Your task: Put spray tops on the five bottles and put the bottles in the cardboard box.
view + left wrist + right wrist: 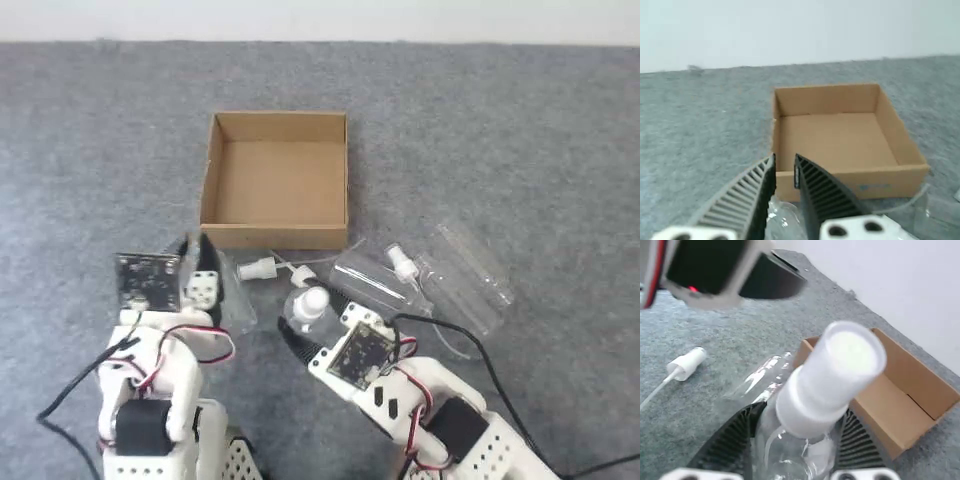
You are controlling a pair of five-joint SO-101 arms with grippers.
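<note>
The cardboard box [275,237] stands open toward the back of the table, also seen at its front wall [850,181] and side [905,390]. My right gripper [312,322] [795,440] is shut on a clear bottle [300,312] [790,455] held upright, fitted with a white capped spray top [311,300] [835,375]. My left gripper [197,250] [785,167] points at the box with its fingers almost together, empty above another clear bottle [235,298] [777,215]. A loose spray top [258,268] [685,364] lies in front of the box.
Three more clear bottles lie to the right of the box, with a loose white spray top beside them. The left arm's body [715,265] is to the left of the right gripper. Grey carpet covers the table.
</note>
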